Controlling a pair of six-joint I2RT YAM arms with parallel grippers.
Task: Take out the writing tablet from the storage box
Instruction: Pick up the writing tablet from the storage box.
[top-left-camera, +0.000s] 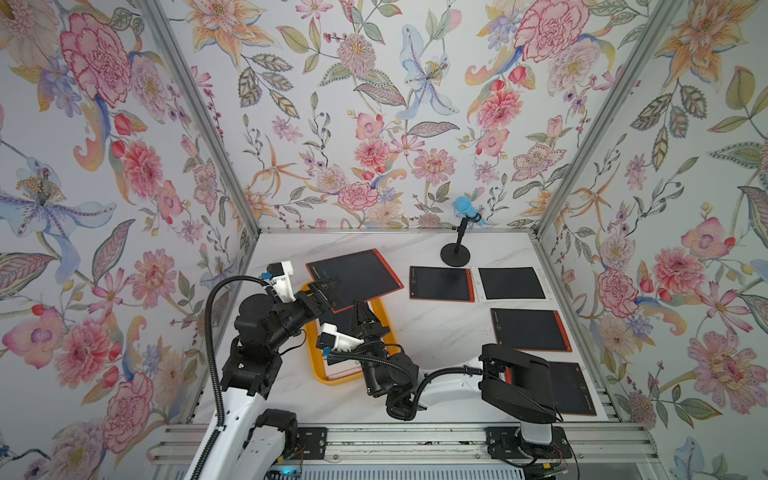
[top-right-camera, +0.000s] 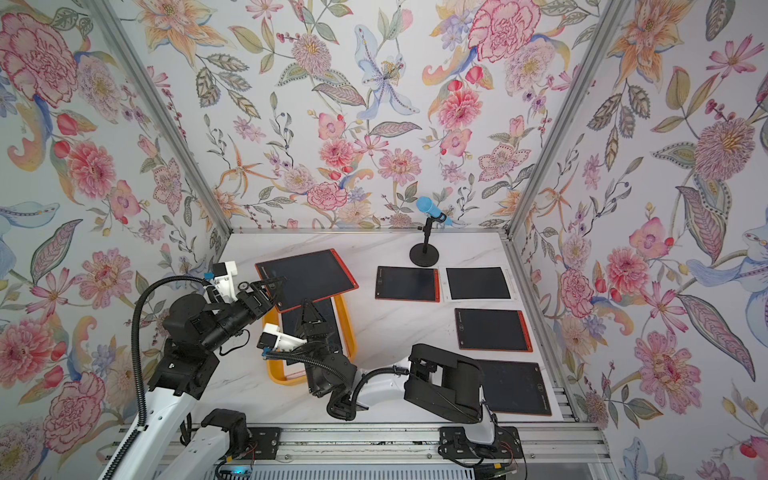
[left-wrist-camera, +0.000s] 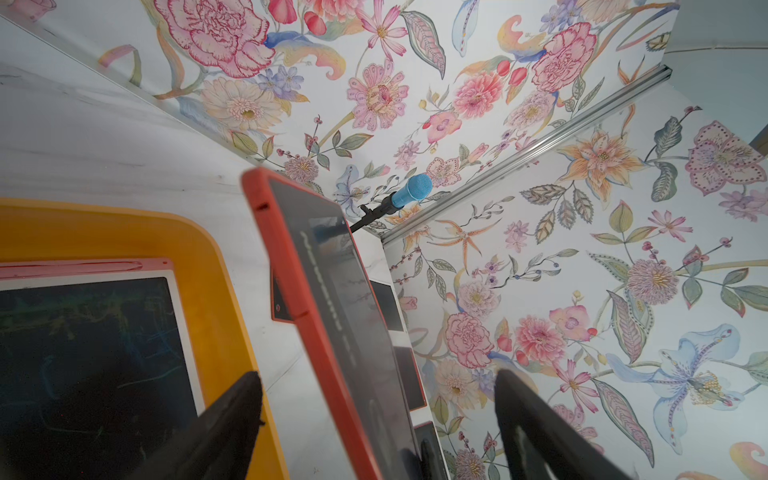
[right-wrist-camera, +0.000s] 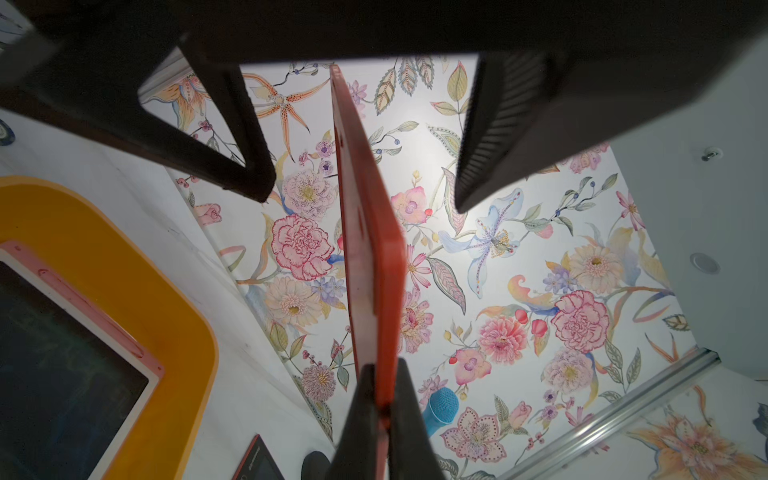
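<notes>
A red-framed writing tablet (top-left-camera: 355, 278) (top-right-camera: 307, 276) hangs tilted over the far end of the yellow-orange storage box (top-left-camera: 312, 357) (top-right-camera: 274, 372). My right gripper (top-left-camera: 360, 309) (right-wrist-camera: 384, 368) is shut on the tablet's (right-wrist-camera: 370, 232) near edge. My left gripper (top-left-camera: 322, 291) (left-wrist-camera: 378, 376) is open, one finger on each side of the tablet's (left-wrist-camera: 303, 291) left corner, with a gap to both faces. A second tablet with a pink-white frame (left-wrist-camera: 91, 353) (right-wrist-camera: 50, 353) lies flat in the storage box (left-wrist-camera: 216, 291) (right-wrist-camera: 166, 311).
Several more tablets lie flat on the white table to the right (top-left-camera: 440, 282) (top-left-camera: 511, 282) (top-left-camera: 530, 330), one partly under the right arm's base link (top-left-camera: 569, 388). A blue microphone on a black stand (top-left-camera: 465, 210) is at the back. Flowered walls close three sides.
</notes>
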